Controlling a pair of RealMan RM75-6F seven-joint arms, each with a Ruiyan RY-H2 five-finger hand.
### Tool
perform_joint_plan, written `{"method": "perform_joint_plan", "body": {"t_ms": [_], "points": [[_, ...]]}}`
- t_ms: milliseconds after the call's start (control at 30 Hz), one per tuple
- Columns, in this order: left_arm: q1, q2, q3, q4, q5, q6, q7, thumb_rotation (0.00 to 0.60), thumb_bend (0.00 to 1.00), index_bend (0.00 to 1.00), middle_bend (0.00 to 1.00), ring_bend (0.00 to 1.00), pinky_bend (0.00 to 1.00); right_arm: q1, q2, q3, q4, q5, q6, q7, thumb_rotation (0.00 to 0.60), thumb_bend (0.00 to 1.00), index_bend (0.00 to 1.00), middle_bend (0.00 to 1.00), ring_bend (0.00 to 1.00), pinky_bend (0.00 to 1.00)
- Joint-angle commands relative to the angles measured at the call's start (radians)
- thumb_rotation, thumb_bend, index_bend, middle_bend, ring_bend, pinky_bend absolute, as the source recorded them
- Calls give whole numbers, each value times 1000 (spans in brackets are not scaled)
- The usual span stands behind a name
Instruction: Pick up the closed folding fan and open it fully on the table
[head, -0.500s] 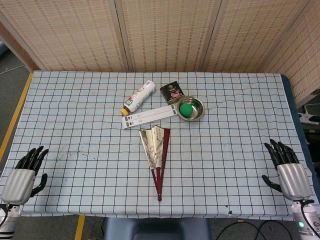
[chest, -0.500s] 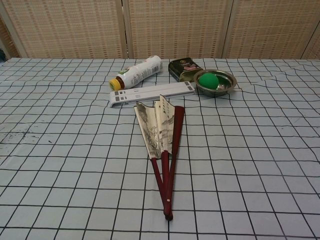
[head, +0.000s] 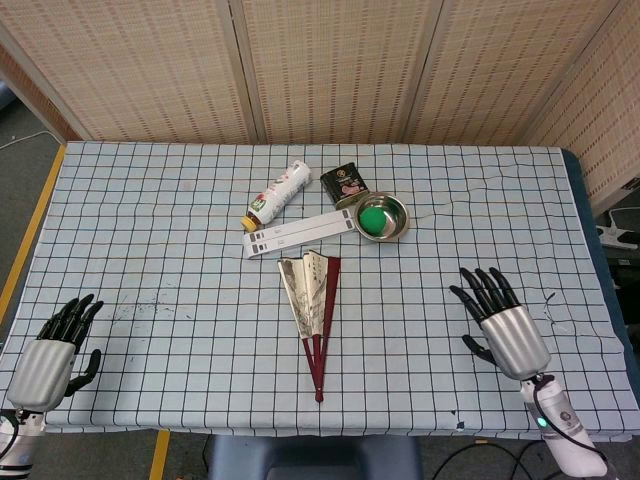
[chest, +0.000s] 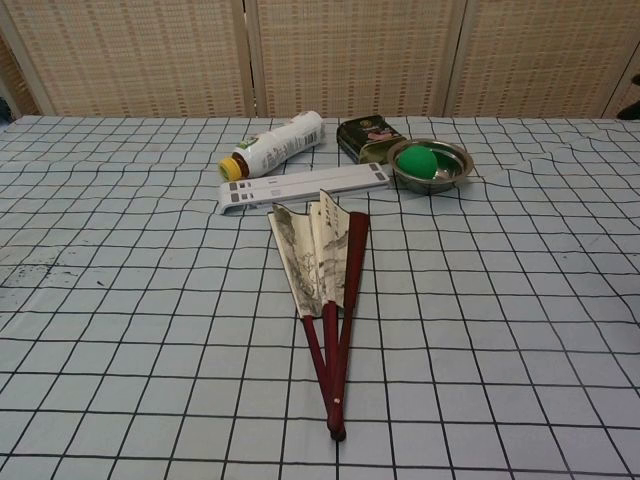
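The folding fan (head: 312, 305) is laid lengthwise, pivot toward the robot, slightly spread. It is flanked by the right hand (head: 503, 325), nearer, and the left hand (head: 52, 352); both are empty, fingers extended.

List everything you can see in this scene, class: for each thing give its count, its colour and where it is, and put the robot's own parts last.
Folding fan: one, dark red ribs with cream painted paper, partly spread, lying at the table's centre.
Bottle: one, white with a yellow cap, on its side behind the fan.
Flat strip: one, white, between bottle and fan.
Tin: one, dark with a picture label, beside the bowl.
Bowl: one, metal, at the strip's right end.
Ball: one, green, inside the bowl.
Tablecloth: one, pale blue with a black grid.
Screen: woven tan panels behind the table.
Left hand: silver and black, near-left edge, holding nothing.
Right hand: silver and black, right of the fan, fingers apart.
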Motion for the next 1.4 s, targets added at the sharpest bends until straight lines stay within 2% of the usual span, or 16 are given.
{"method": "perform_joint_plan", "body": {"t_ms": [33,267,567,867,1133,1400], "points": [[-1,4,0,-3,-4,-4,-3,600,520,0,0,0,170,129,-82,40,43,-35,-147,-65,600,127,261,0,0,0],[-2,18,-1,-12,-31,-26,-12,600,522,0,0,0,173,267,-247,70,182,-56,-218,-59,600,127,343,0,0,0],[-4,25,-2,-18,-51,-44,-7,600,524,0,0,0,173,381,-463,53,459,-62,-248,18,600,127,365,0,0,0],[-7,25,-4,-20,-69,-62,2,600,526,0,0,0,173,440,-661,34,713,-35,-232,126,600,128,396,0,0,0],[-9,26,-6,-18,-81,-71,1,600,528,0,0,0,174,471,-767,8,864,-19,-223,186,600,127,399,0,0,0],[-9,29,-6,-16,-88,-75,-2,600,529,0,0,0,174,477,-809,-16,951,-3,-210,224,600,133,451,0,0,0]]}}
